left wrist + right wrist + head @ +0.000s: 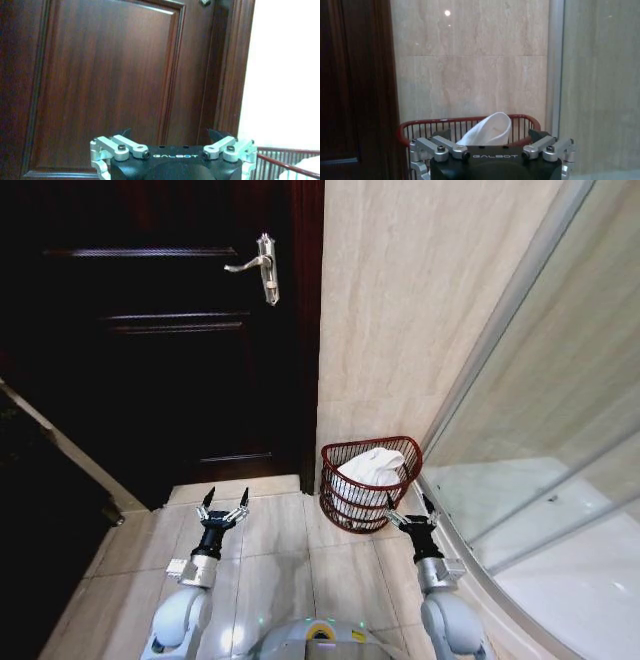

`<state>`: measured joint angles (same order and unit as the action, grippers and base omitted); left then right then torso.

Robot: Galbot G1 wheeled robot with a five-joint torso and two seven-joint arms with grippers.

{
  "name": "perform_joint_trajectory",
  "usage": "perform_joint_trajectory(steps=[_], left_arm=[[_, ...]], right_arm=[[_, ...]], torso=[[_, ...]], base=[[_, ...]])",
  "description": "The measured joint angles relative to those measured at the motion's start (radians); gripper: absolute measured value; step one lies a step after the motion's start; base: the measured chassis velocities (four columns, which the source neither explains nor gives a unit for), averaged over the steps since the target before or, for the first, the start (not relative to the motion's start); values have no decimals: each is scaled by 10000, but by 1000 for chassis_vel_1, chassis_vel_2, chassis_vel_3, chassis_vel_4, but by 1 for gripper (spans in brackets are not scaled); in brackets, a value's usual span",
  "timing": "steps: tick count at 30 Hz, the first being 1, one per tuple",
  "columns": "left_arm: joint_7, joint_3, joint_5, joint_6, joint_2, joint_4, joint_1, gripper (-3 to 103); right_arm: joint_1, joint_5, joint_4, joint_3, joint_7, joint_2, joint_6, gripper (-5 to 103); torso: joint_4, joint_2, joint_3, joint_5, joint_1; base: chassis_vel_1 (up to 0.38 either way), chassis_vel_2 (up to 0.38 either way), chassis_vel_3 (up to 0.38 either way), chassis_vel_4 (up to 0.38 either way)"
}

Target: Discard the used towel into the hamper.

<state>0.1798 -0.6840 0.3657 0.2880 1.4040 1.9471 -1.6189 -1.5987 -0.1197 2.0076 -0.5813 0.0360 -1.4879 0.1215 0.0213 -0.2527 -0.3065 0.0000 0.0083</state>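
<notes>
Head view: white towel (372, 468) heaped inside red-brown wire hamper (345, 515).

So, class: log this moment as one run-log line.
towel: in hamper | left gripper: open, empty, by door | right gripper: open, empty, beside hamper

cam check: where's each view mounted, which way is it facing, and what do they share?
Head view: on the robot's head, looking forward and down at the floor tiles, the door and the hamper holding a white towel; both arms show, left claw and right claw open.
Left wrist view: on the left wrist, facing the door past the left claw.
Right wrist view: on the right wrist, facing the wall and hamper over the right claw.
Shared: hamper and towel in head and right wrist views.
</notes>
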Motion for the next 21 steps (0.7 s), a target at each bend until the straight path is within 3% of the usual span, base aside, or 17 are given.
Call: perform_joint_trajectory(steps=[21], left_arm=[[46, 21, -64, 45, 53, 75, -82, 100]], right_arm=[[-231, 0, 10, -53, -15, 45, 227, 100]], torso=[[0, -50, -35, 1, 22]], base=[[121, -127, -124, 121]])
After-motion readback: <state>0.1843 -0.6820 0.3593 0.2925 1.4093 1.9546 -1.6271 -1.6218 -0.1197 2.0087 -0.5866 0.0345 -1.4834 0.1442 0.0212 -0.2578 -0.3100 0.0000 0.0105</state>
